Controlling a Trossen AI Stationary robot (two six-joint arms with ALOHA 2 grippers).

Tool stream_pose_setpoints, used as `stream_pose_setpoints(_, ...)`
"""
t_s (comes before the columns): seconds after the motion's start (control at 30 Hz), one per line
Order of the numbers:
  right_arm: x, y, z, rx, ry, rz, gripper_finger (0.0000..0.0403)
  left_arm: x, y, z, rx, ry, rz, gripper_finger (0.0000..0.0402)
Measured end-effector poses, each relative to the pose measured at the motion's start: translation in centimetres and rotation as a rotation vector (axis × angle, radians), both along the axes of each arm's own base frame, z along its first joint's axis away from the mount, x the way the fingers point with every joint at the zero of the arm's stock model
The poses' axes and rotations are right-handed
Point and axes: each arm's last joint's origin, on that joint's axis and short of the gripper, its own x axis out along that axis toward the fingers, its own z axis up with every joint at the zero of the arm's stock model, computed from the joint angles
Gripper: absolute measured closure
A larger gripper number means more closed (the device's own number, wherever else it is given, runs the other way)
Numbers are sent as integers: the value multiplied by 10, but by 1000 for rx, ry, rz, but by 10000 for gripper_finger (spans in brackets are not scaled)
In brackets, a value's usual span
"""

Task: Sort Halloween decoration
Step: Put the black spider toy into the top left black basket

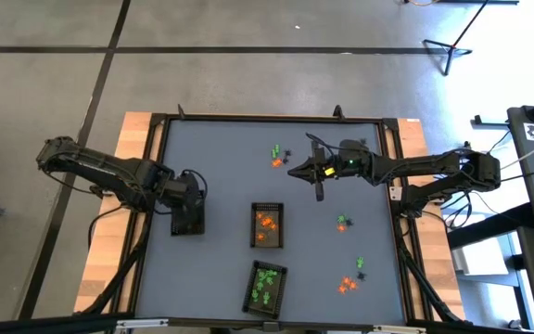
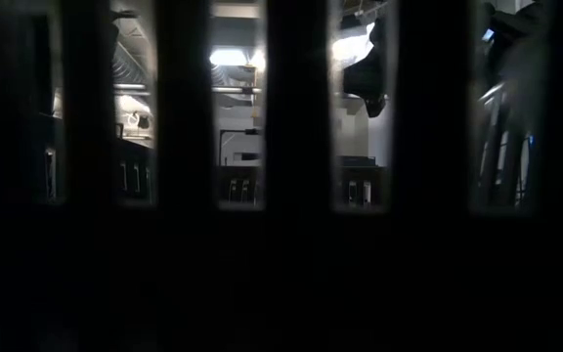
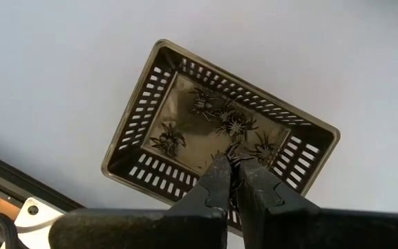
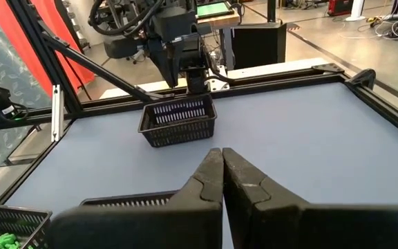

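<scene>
Halloween decoration (image 1: 275, 155) scattered, trays (image 1: 267, 225) unlabelled, no writing legible

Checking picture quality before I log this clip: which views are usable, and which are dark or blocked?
High view: evenly lit, table and scattered trinkets clear. Low view: nearly black, dark vertical bars blocking it, only bright ceiling lights behind. Left wrist view: sharp on the black tray with its spider trinkets. Right wrist view: well lit, right claw shut in the foreground.
</scene>
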Motion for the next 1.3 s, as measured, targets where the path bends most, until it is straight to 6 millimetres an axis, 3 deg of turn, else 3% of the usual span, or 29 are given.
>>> stream_pose_setpoints(0.7,0,0,-2,7,20,0,402,4,-3,1,-79,-36,-17,399)
stream_pose_setpoints(1.1,0,0,-2,7,20,0,402,8,-4,2,-76,-71,-92,282)
stream_pose_setpoints(1.3,0,0,-2,10,24,0,402,8,-3,2,-56,-74,-91,267)
